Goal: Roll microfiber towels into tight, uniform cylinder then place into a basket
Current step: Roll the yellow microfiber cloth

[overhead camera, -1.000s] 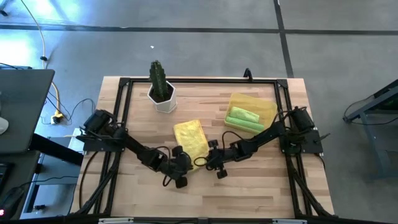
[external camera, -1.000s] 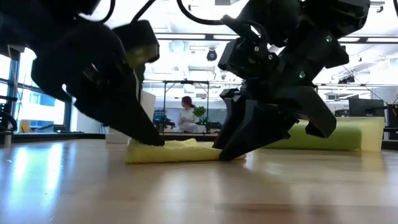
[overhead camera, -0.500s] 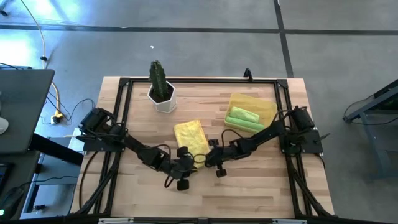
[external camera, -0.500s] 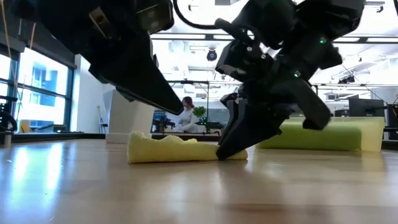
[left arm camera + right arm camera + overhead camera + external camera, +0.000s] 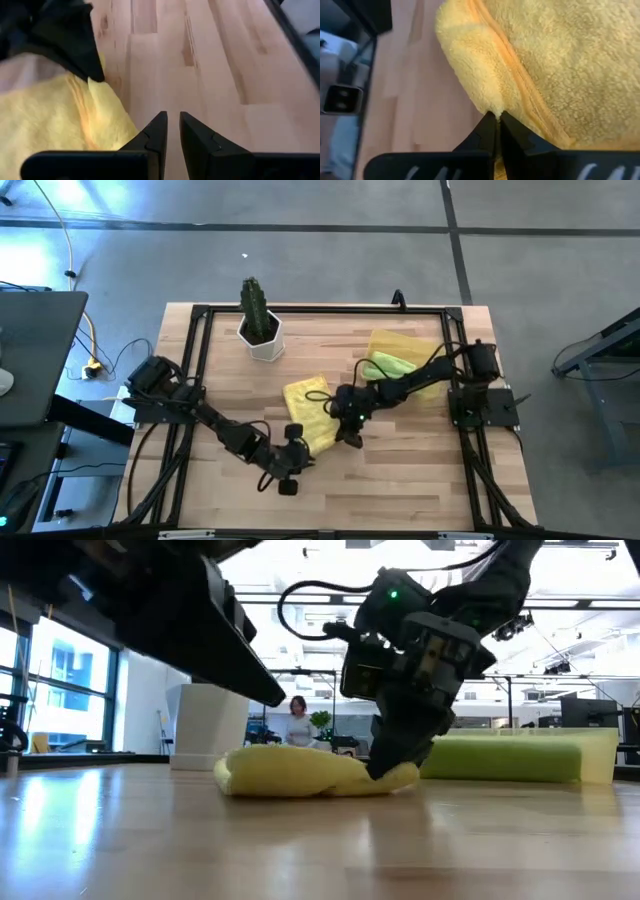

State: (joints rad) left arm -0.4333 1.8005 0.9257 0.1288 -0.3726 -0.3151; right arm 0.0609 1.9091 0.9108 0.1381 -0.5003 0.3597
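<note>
- The yellow towel [image 5: 310,412] lies near the middle of the bench [image 5: 400,480]. It looks soft and fuzzy, with 1 edge folded over into a lumpy bump.
- The right end effector [image 5: 347,420] is closed tight, pinching the towel's edge against the bench.
- The left end effector [image 5: 169,131] sits just beside the towel, its fingers almost closed with a thin gap, holding nothing.
- 1 green towel lies rolled in the yellow basket [image 5: 425,348].
</note>
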